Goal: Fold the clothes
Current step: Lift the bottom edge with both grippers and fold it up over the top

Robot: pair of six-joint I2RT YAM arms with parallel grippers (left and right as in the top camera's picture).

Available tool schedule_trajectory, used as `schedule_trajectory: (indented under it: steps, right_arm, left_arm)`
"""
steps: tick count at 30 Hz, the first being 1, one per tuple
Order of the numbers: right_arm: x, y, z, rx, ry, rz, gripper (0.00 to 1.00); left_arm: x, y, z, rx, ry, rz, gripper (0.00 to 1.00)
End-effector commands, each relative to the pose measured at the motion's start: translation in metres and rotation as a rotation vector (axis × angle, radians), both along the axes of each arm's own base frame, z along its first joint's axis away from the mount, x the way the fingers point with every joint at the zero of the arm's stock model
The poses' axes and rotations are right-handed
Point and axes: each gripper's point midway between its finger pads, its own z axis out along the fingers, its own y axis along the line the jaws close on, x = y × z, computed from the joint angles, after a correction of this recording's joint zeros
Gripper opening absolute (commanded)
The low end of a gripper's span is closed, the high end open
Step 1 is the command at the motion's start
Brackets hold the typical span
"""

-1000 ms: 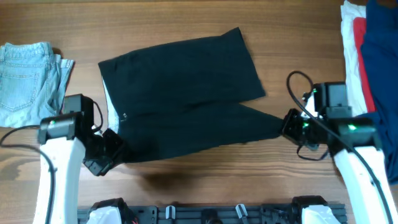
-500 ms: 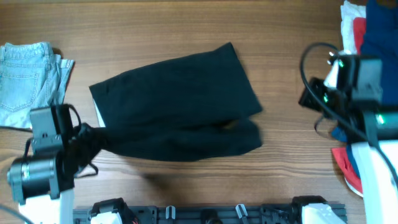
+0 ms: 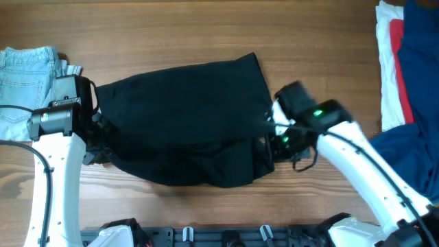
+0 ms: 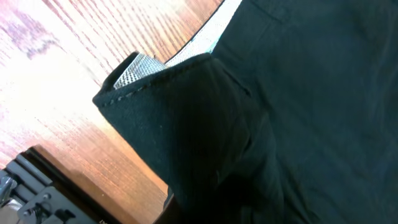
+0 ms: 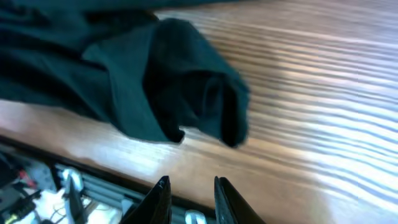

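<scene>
The black garment [image 3: 185,116] lies in the middle of the bench [image 3: 206,27], fairly flat along its far side but bunched and rumpled along its near edge. The left tool [image 3: 101,140] sits at the garment's left end, closed. In the left wrist view the fingers themselves are hidden, but the cloth gathers towards the camera, so the tool appears to be pinched on that end. The same view shows a turned-over corner of the fabric with its pale grey-white inner band [image 4: 140,68] against the wood. The right tool [image 5: 189,193] is just beside the garment's right end. Its two fingertips are parted a little, with bare wood showing between them and nothing held, and a rolled lump of the black cloth lies on the bench just ahead of it. At the far left of the bench lies a pale blue denim garment [image 3: 27,82]. At the far right edge is a pile made up of a white garment [image 3: 385,68], a red garment [image 3: 400,75] and a dark blue garment [image 3: 420,82], the blue one uppermost
</scene>
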Motion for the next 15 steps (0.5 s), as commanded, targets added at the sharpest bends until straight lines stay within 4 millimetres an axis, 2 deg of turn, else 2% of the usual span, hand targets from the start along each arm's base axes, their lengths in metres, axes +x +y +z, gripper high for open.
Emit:
schedule_trajectory:
  steps: [1,2,4,9,15]
  right_arm:
    - [-0.039,0.030,-0.033,0.034,0.080,0.035,0.34]
    - [-0.043,0.038,-0.042,0.036,0.064,0.045,0.43]
    - [-0.045,0.054,-0.058,0.071,0.012,0.058,0.47]
    - [-0.038,0.042,-0.088,0.015,-0.069,-0.001,0.47]
    - [-0.036,0.044,-0.088,0.024,-0.083,0.018,0.47]
  left_arm:
    - [0.001,0.003,0.003,0.012,-0.008,0.018,0.04]
    - [0.001,0.003,0.003,0.012,-0.008,0.018,0.04]
    - [0.002,0.003,0.003,0.012,-0.009,0.018,0.04]
    - [0.001,0.003,0.003,0.012,-0.008,0.015,0.04]
    - [0.001,0.003,0.003,0.012,-0.008,0.015,0.04]
